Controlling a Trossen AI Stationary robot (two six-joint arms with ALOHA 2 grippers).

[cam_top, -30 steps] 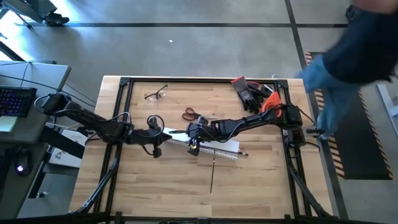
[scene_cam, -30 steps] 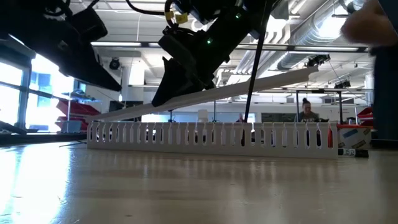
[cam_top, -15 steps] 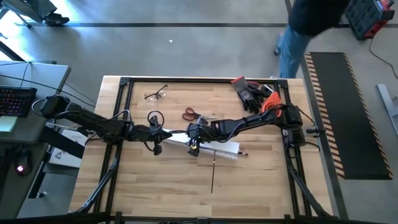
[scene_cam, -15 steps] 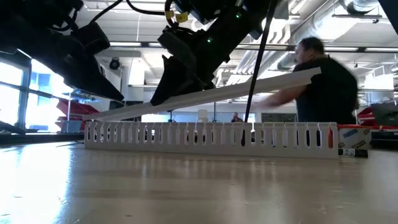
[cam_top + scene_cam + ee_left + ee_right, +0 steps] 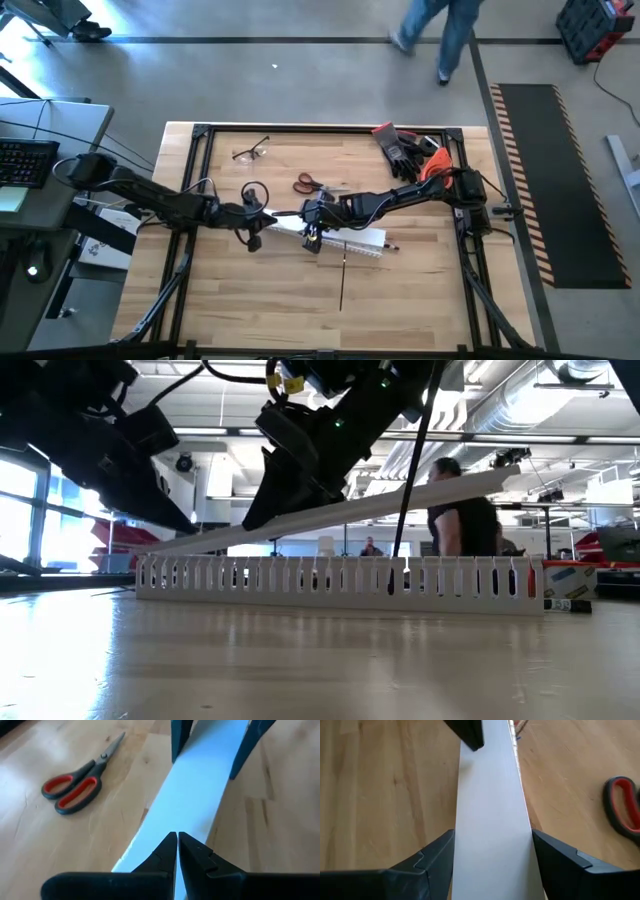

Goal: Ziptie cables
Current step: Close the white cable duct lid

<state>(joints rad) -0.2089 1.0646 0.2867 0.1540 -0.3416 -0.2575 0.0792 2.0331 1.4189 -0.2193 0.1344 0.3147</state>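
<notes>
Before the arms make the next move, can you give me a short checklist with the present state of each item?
1. Right hand grips the cover strip across its width: ok, a finger sits at each edge.
2. Left hand is shut with its tips at the strip's end: ok; whether it pinches the strip: cannot tell.
3. Strip is lifted off the slotted duct: partly, one end raised, the other low.
4. Scissors lie clear of both arms: ok.
5. Ziptie lies free on the table: no, it stands upright at the duct.
6. Cables are visible and reachable: cannot tell.
</notes>
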